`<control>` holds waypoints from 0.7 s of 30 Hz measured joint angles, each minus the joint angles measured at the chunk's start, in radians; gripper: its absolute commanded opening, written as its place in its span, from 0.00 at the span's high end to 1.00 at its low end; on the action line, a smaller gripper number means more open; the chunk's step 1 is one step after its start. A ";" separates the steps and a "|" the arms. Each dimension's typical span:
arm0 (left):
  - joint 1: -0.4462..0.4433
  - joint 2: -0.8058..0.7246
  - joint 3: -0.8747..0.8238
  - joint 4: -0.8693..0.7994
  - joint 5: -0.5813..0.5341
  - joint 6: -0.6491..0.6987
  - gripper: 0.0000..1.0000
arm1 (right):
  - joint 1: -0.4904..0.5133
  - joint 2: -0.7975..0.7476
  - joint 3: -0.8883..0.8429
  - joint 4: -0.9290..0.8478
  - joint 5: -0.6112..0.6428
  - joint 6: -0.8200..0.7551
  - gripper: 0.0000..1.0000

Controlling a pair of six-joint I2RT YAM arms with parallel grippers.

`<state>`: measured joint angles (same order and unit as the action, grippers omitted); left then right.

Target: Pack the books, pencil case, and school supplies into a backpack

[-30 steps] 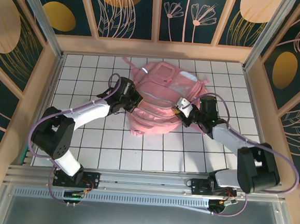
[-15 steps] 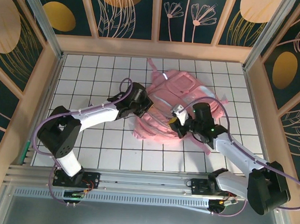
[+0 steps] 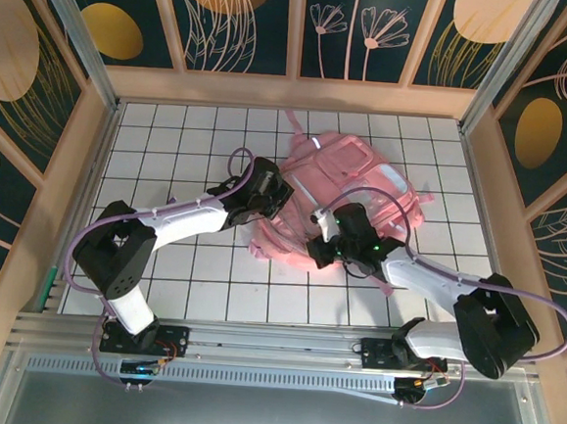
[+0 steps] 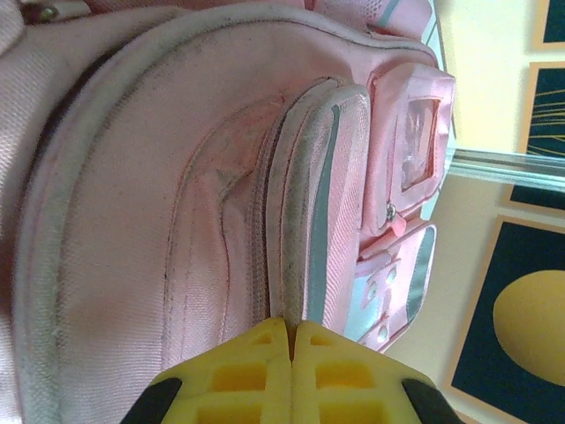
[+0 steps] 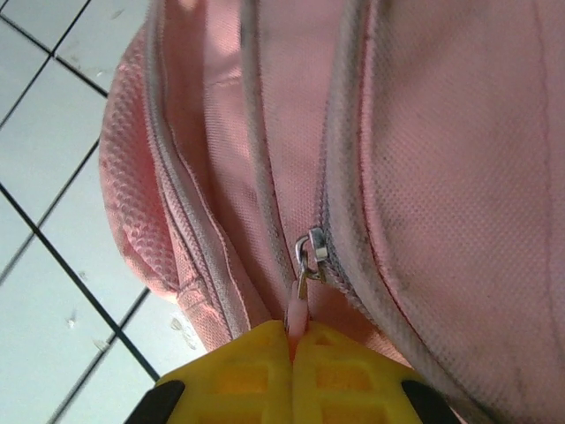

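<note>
Pink glossy backpack [image 3: 359, 184]: right gripper [image 5: 291, 329] pinches its zip pull [image 5: 301, 300] (zip line runs straight ahead); left gripper [image 4: 291, 329] shut at the pocket seam [image 4: 284, 265].

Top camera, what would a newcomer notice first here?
The big glossy pink backpack lies midway on the white-tiled table. At its near side the right gripper pinches the pink zipper pull below a silver slider; the left gripper is shut on a grey-edged pocket seam.
</note>
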<state>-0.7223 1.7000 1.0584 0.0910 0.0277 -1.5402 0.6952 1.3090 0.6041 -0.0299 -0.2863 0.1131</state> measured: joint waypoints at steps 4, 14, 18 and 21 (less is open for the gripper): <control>-0.001 0.000 -0.010 0.027 0.000 0.000 1.00 | 0.034 0.082 0.049 0.004 0.003 0.193 1.00; -0.001 -0.014 -0.039 0.095 0.000 -0.003 1.00 | 0.094 0.090 0.061 0.112 -0.004 0.523 0.81; -0.003 -0.016 -0.051 0.101 0.044 0.008 0.87 | 0.087 0.061 0.079 0.143 -0.007 0.490 0.70; -0.003 -0.028 -0.066 0.068 0.105 0.051 0.82 | 0.056 0.021 0.109 0.164 -0.034 0.378 0.67</control>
<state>-0.7250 1.6718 0.9928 0.1593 0.1329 -1.4895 0.7513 1.3300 0.7132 0.1337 -0.3199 0.4911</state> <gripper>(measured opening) 0.165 0.318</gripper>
